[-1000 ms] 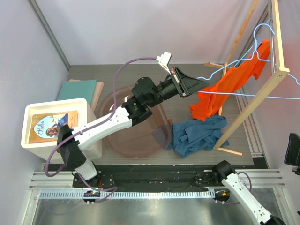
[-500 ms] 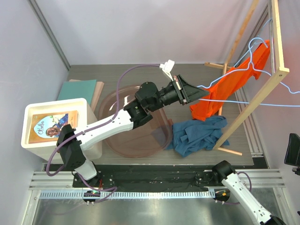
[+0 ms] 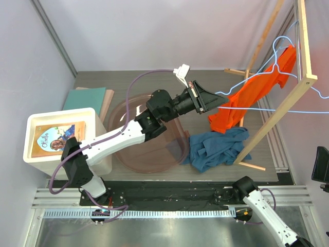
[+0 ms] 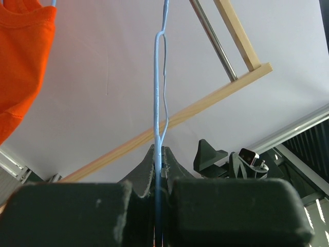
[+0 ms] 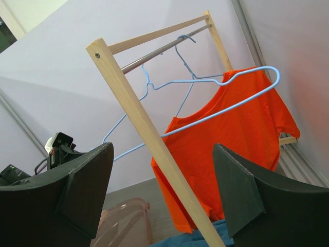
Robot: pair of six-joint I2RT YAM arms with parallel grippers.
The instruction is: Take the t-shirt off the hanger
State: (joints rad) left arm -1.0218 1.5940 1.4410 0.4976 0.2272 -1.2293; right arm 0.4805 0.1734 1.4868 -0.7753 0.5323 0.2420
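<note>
An orange t-shirt hangs slanted on a light blue wire hanger on the wooden rack at the right. My left gripper is shut on the left end of another, empty hanger, just left of the shirt. In the left wrist view the thin blue wire runs straight up out of the closed left gripper, with the shirt at the upper left. My right gripper is open wide and empty, high beside the rack. It looks up at the shirt and hangers.
A blue t-shirt lies crumpled on the table under the orange one. A clear pink basin sits under my left arm. A white box holding a book stands at the left, with a teal book behind it. The orange shirt's hanger hangs on the rail.
My left gripper has moved slightly down while holding the hanger end. The held hanger has swung, and the orange shirt has hardly moved. The right arm has not moved.
</note>
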